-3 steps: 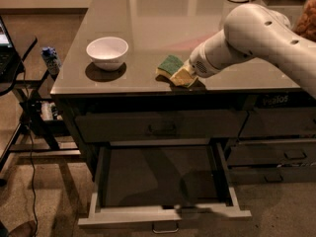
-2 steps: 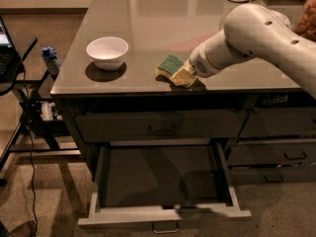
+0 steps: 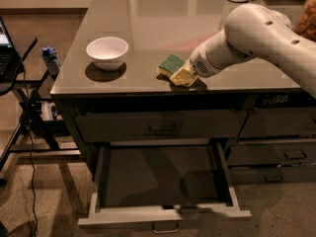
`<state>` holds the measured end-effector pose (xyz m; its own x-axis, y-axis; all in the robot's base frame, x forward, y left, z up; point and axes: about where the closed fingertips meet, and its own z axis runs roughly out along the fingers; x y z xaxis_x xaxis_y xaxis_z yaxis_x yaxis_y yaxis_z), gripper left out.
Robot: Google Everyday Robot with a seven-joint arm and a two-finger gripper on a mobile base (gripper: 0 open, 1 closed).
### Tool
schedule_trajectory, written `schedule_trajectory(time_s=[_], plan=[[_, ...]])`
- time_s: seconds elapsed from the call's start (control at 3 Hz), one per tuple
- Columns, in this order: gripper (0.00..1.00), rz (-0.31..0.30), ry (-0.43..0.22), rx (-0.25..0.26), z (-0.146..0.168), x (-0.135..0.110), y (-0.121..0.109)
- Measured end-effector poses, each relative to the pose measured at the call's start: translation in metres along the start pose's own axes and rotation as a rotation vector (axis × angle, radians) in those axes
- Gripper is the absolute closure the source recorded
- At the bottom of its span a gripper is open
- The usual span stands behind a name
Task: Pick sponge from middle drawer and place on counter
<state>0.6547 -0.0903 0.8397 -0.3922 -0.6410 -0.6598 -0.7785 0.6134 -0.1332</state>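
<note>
The sponge [image 3: 171, 63] lies on the desk [image 3: 148, 19] near its front edge, green scouring face up and tilted a little, with a pale yellow layer showing along its lower side. The gripper [image 3: 183, 76] sits right against the sponge's right-hand end, low over the glossy top. It is open, not clamped on the sponge; whether it is still touching it I cannot tell, because its pale tip and the sponge's yellow edge blend together there. The white arm [image 3: 266, 38] reaches in from the right and slopes down toward that spot, casting a small shadow beside the gripper. To the left of the sponge, well apart from it, a white bowl [image 3: 107, 52] stands upright on the same surface. Below the desk's front edge a dark-fronted drawer [image 3: 160, 126] with a black handle is closed, and beneath it the middle drawer [image 3: 163, 215] is pulled fully out, its dark interior open to view, its pale front panel nearest the camera with a small metal pull [image 3: 165, 227] at the centre. More closed drawers [image 3: 276, 125] line the cabinet to the right. At far left stands a black side table [image 3: 17, 58], with a small carton [image 3: 50, 59] between it and the desk.
</note>
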Motion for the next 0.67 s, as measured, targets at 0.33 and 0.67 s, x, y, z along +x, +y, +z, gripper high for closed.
schedule_trajectory(time_s=[0.33, 0.67], plan=[[0.00, 0.000, 0.000, 0.000, 0.0002, 0.0000, 0.0002], [0.00, 0.000, 0.000, 0.000, 0.0002, 0.0000, 0.0002]])
